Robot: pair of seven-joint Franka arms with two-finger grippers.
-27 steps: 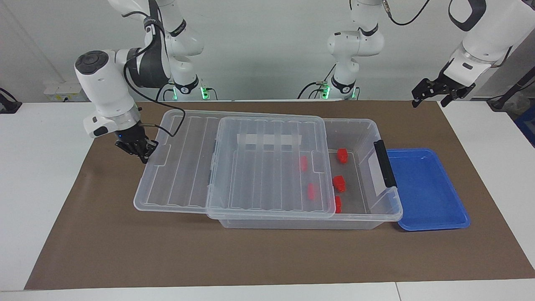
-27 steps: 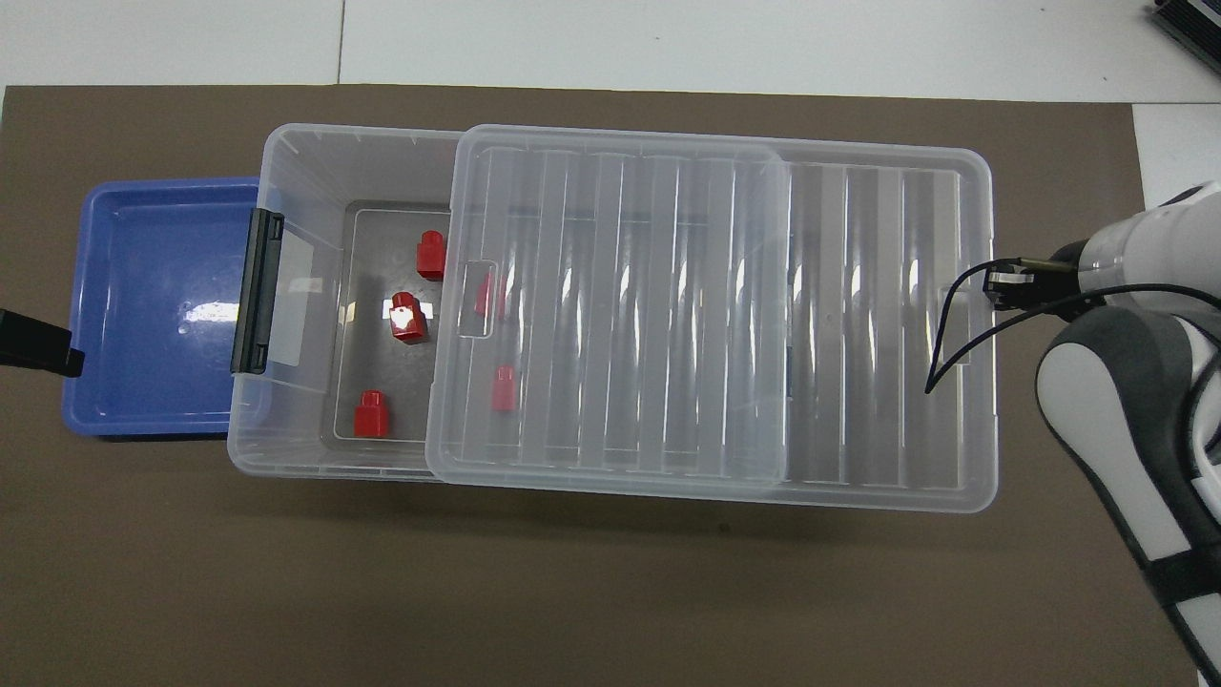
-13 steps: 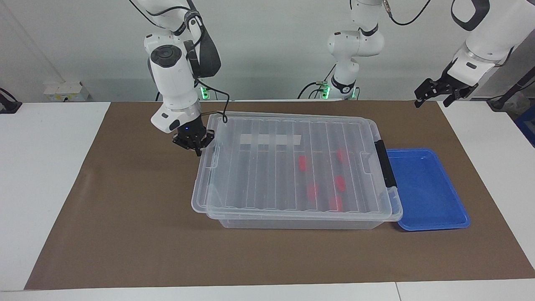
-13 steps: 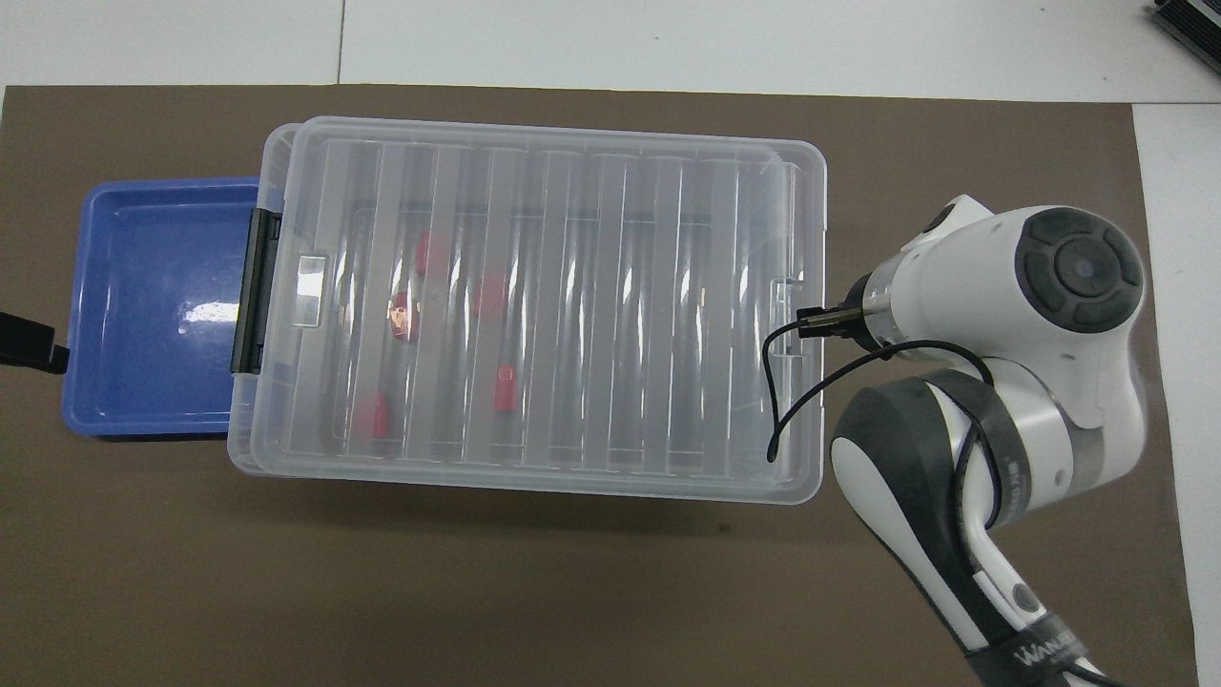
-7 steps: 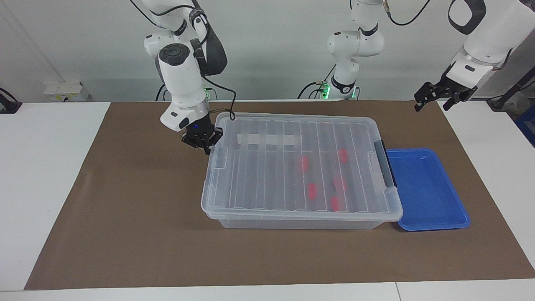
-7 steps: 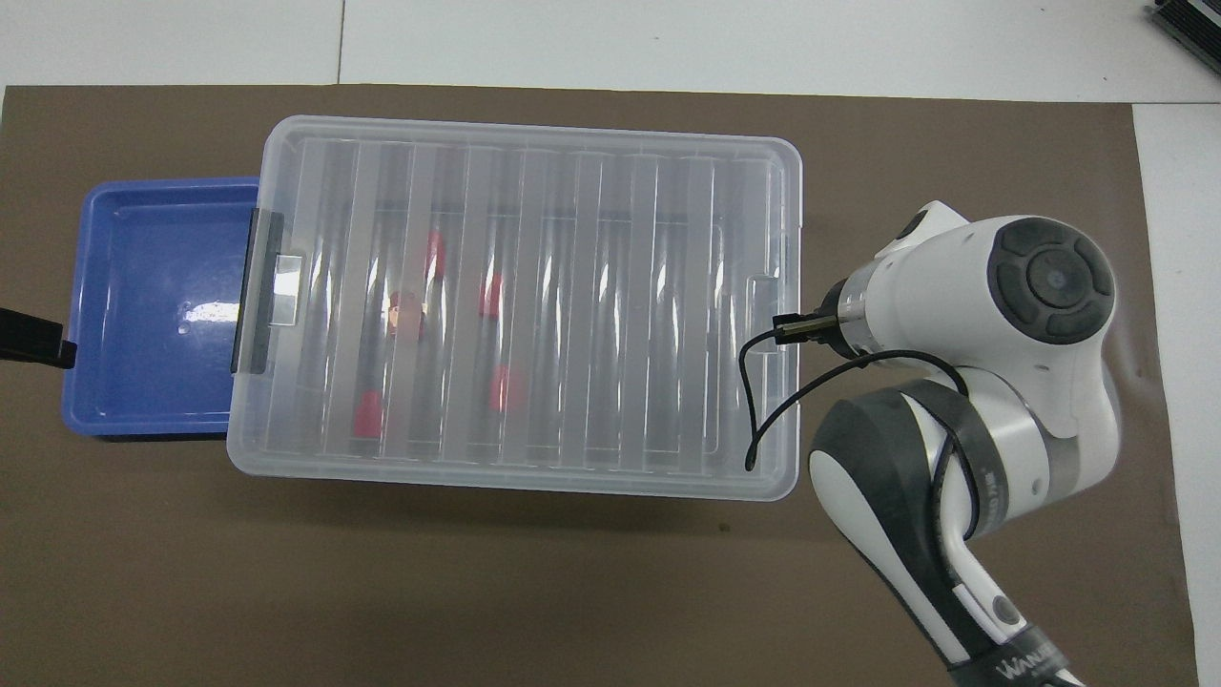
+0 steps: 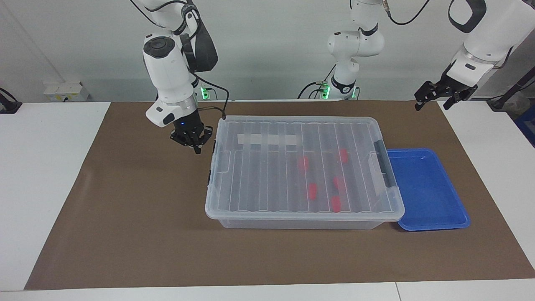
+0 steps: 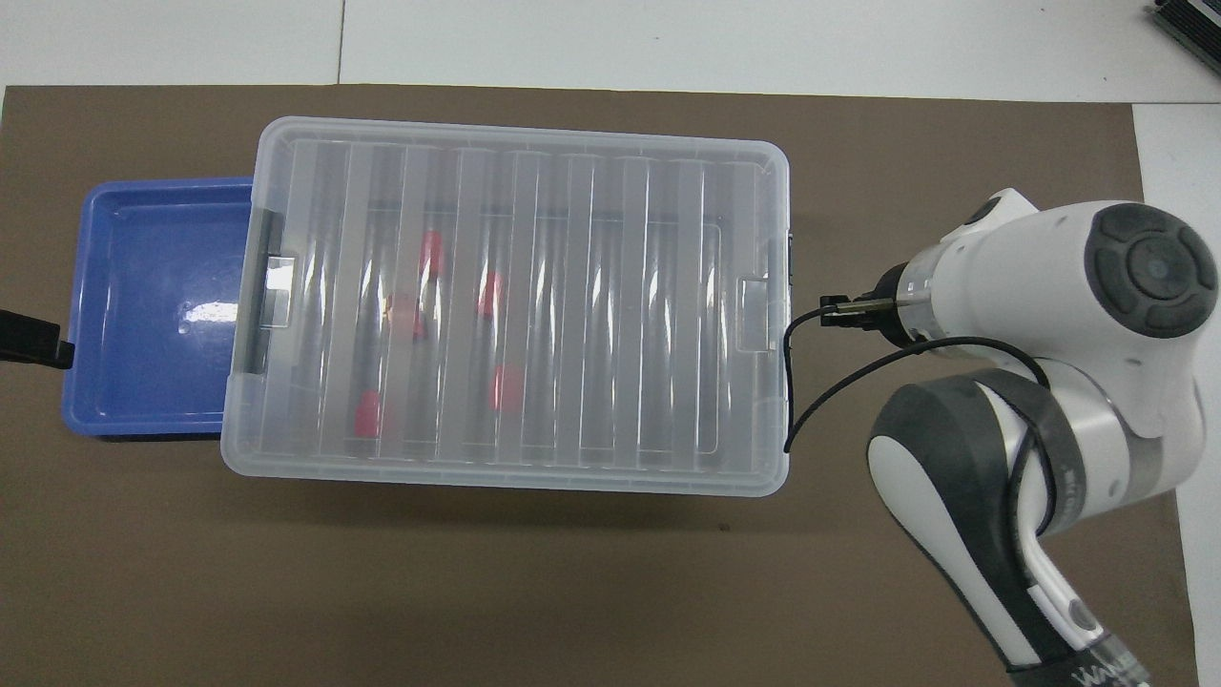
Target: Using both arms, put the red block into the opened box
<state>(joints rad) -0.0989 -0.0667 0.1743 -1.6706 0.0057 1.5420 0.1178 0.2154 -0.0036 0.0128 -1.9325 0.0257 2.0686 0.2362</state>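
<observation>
A brown mat (image 7: 125, 234) covers most of a white table (image 7: 42, 167). On the mat sits the box (image 7: 305, 219), a large clear plastic bin, with its ribbed clear lid (image 7: 267, 179) lying flat and square over the whole opening. A white tape strip (image 7: 267, 139) shows through the lid on the side nearer to the robots, and a dark grey latch (image 7: 382, 165) sits on the box end toward the left arm's end of the table. Touching that end is a shallow blue tray (image 7: 430, 192).

The right arm (image 7: 167, 79) reaches down beside the box end toward its own end of the table. The right gripper (image 7: 195, 148) hangs low over the mat just beside the lid's edge, apart from it and holding nothing; its fingertips look nearly pressed together, though whether they fully meet cannot be made out. The left arm (image 7: 485, 37) waits, raised over the table's corner near its base, and the left gripper (image 7: 432, 98) is spread wide and empty.

Five red blocks lie on the box floor under the lid, in the half toward the tray. The red block (image 7: 343, 155) nearest the robots appears blurred through the ribs.
</observation>
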